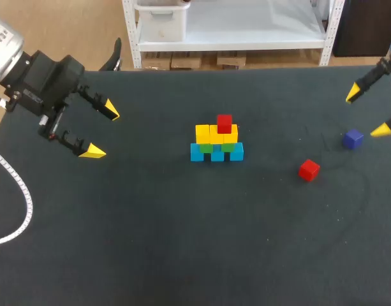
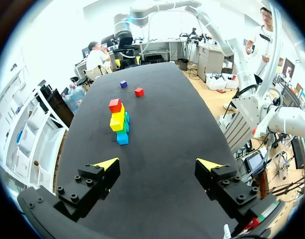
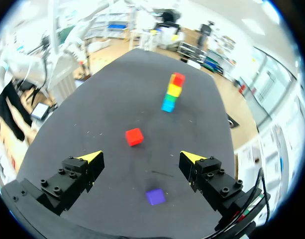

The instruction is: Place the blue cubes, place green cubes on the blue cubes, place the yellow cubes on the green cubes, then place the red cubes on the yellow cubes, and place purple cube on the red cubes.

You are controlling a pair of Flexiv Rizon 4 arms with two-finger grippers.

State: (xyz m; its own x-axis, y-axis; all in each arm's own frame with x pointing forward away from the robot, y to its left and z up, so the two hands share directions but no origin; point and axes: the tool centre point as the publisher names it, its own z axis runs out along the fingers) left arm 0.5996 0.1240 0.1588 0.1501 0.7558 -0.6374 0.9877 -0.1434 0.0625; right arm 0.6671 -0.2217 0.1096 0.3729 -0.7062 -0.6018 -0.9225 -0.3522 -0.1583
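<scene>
A cube stack [image 1: 217, 141] stands mid-table: blue cubes at the base, green above them, yellow above those, and one red cube [image 1: 224, 123] on top. A loose red cube [image 1: 309, 169] and a purple cube [image 1: 353, 139] lie to its right. My left gripper [image 1: 99, 132] hovers open far left of the stack [image 2: 120, 121]. My right gripper [image 1: 368, 111] is open at the right edge, well above the purple cube [image 3: 155, 196], which lies below its fingers; the loose red cube [image 3: 134, 136] is ahead of it and the stack [image 3: 172, 92] farther on.
The dark table [image 1: 182, 242] holds only these cubes. A white cable [image 1: 20, 204] curves over its left edge. Wide bare surface lies in front of the stack and to its left.
</scene>
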